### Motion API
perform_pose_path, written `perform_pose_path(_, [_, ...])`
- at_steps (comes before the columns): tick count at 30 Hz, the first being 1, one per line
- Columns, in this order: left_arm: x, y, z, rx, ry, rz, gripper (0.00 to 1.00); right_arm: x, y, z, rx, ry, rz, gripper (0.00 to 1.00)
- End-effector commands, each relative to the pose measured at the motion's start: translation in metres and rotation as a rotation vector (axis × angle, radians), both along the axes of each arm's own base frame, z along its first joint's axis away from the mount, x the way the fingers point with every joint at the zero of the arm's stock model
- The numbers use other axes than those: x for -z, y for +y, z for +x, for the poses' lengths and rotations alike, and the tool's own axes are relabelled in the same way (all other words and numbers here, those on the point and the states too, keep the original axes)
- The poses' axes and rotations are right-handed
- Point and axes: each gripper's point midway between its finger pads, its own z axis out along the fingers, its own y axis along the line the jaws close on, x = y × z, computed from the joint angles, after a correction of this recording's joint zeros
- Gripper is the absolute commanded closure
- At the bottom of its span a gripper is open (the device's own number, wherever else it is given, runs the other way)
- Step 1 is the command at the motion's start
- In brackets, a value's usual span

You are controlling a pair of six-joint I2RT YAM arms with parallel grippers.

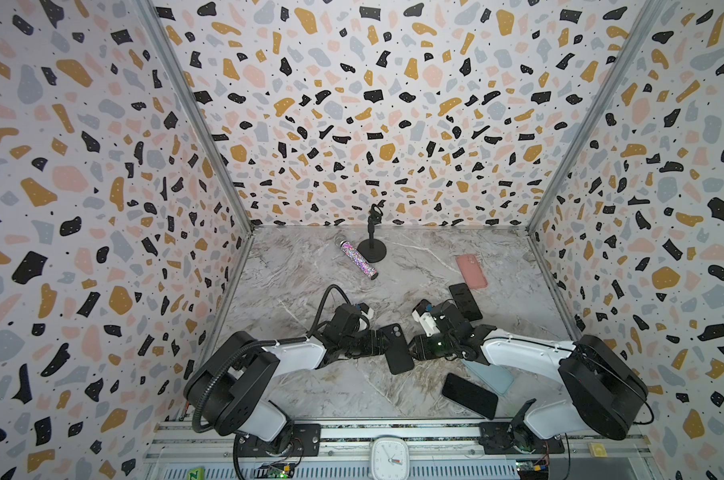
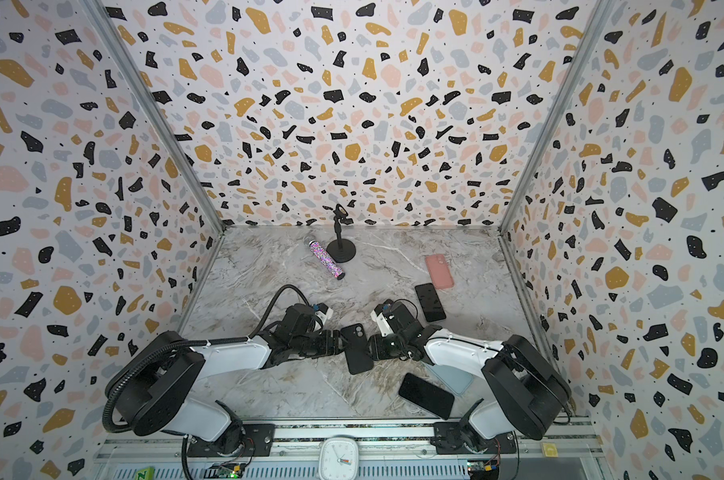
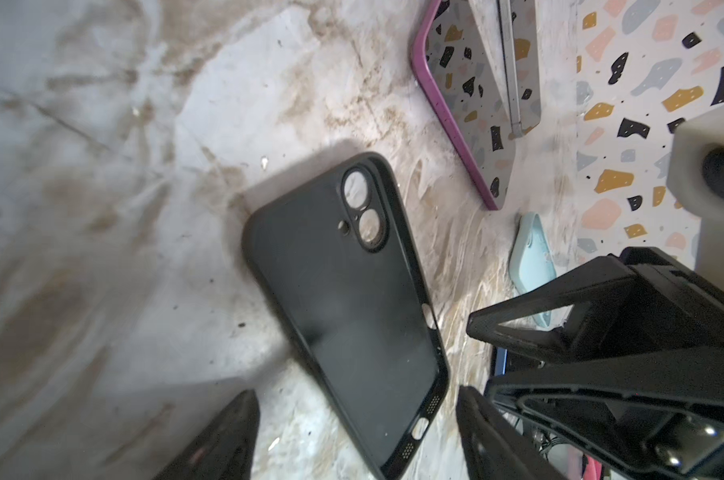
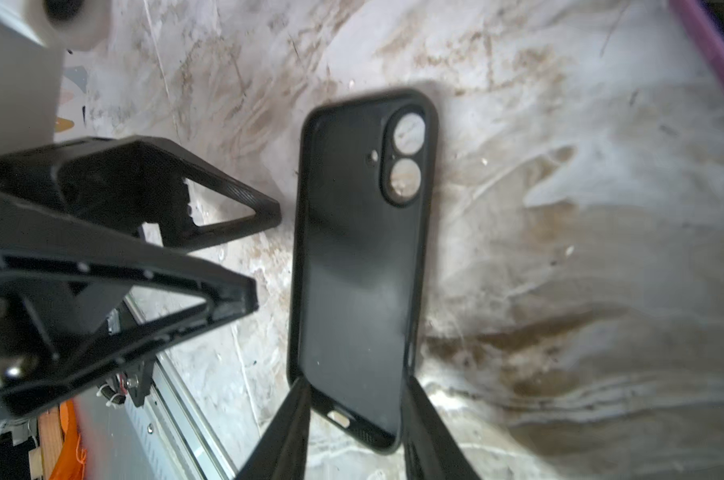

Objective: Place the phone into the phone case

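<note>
An empty black phone case [image 1: 395, 349] [image 2: 358, 349] lies hollow side up at mid-table, its two camera holes at the far end. My left gripper [image 1: 379, 347] [image 3: 356, 397] is open, its fingers well apart beside the case's left long edge. My right gripper [image 1: 412, 353] [image 4: 358, 384] is open at the case's other long edge. Its fingers [image 4: 293, 428] are close to that edge, and contact is unclear. One black phone [image 1: 470, 395] [image 2: 426, 395] lies screen up at the front right. Another black phone [image 1: 466, 301] lies behind the right wrist. Neither gripper holds a phone.
A pink case [image 1: 471, 271] lies at the back right. A light blue case [image 1: 493, 378] [image 3: 532, 266] sits partly under the right arm. A glitter tube [image 1: 358, 259] and a black stand [image 1: 371, 249] are at the back. Patterned walls close three sides.
</note>
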Motion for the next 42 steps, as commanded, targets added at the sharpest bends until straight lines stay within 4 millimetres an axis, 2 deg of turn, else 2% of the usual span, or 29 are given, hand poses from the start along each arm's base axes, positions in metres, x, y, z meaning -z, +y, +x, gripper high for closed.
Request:
perform_pose_path(1, [0.015,0.011,-0.029,0.024,0.096,0.029,0.27,0.007,-0.011,-0.015,-0.027,0.025,-0.026,0.62])
perform_pose_path(6, [0.016,0.012,-0.034,0.001,0.103,0.016,0.27,0.013,-0.012,-0.022,-0.042,0.036,-0.006,0.67])
perform_pose_path(9, [0.017,0.007,-0.035,0.016,0.102,0.009,0.32,0.015,-0.008,-0.027,-0.064,0.045,0.012,0.69])
perform_pose_path(15, [0.020,0.004,-0.026,-0.004,0.091,0.015,0.36,0.019,-0.003,-0.033,-0.118,0.061,0.036,0.72])
perform_pose_path(17, [0.018,0.001,-0.021,-0.010,0.075,-0.002,0.40,0.018,0.002,-0.037,-0.139,0.072,0.061,0.74])
perform_pose_path(21, [0.021,0.001,-0.022,-0.014,0.080,0.002,0.42,0.015,0.008,-0.042,-0.165,0.066,0.077,0.76])
perform_pose_path(29, [0.025,0.005,-0.026,-0.013,0.088,0.012,0.45,0.014,0.007,-0.042,-0.172,0.056,0.063,0.77])
perform_pose_path(33, [0.015,0.008,-0.021,-0.007,0.060,0.054,0.44,-0.001,-0.005,-0.025,-0.143,-0.040,-0.041,0.74])
perform_pose_path(39, [-0.016,-0.009,0.006,0.047,-0.014,0.093,0.38,-0.032,-0.046,0.038,-0.037,-0.218,-0.273,0.65])
perform_pose_path(42, [-0.026,-0.020,0.020,0.072,-0.035,0.092,0.30,-0.042,-0.065,0.068,0.014,-0.272,-0.358,0.62])
